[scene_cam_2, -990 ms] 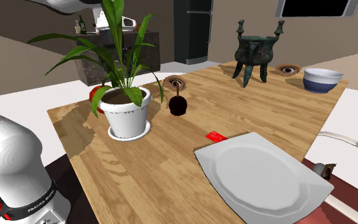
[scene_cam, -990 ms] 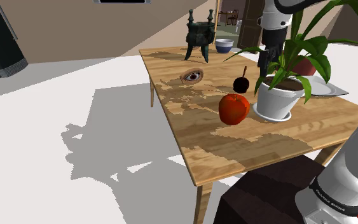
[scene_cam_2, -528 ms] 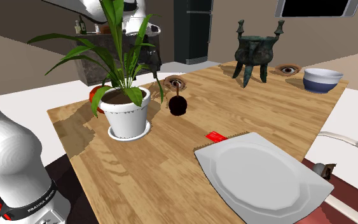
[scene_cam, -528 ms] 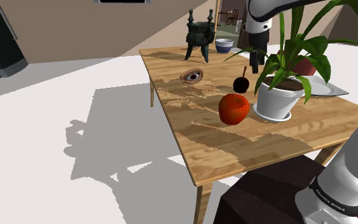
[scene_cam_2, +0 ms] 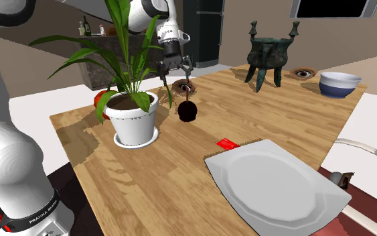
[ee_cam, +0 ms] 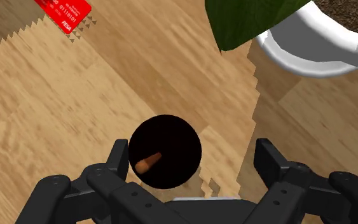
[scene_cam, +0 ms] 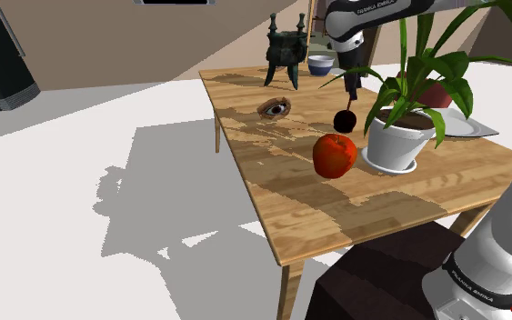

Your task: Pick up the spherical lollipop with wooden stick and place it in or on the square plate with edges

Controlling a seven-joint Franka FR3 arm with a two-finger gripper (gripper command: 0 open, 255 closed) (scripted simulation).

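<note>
Since the earlier frames the gripper (scene_cam_2: 175, 72) has swung clear of the plant (scene_cam_2: 132, 100) and now hangs over the lollipop (scene_cam_2: 188, 111), at its 12 o'clock in the second exterior view. Its fingers stand apart and hold nothing. In the wrist view they flank the dark ball (ee_cam: 165, 151), whose stick points up at the camera. The lollipop rests on the table (scene_cam_2: 146, 181), near the pot.

Step in hand: approach, before the grasp. Next move, as judged: descend straight, close on the ball or stick, lift, then carry toward the plate (scene_cam_2: 277, 181) at 4 o'clock.

Writing: the arm's base band (scene_cam_2: 36, 213) reads FRANKA EMIKA. The red card (scene_cam_2: 225, 143) carries white print, partly legible.
</note>
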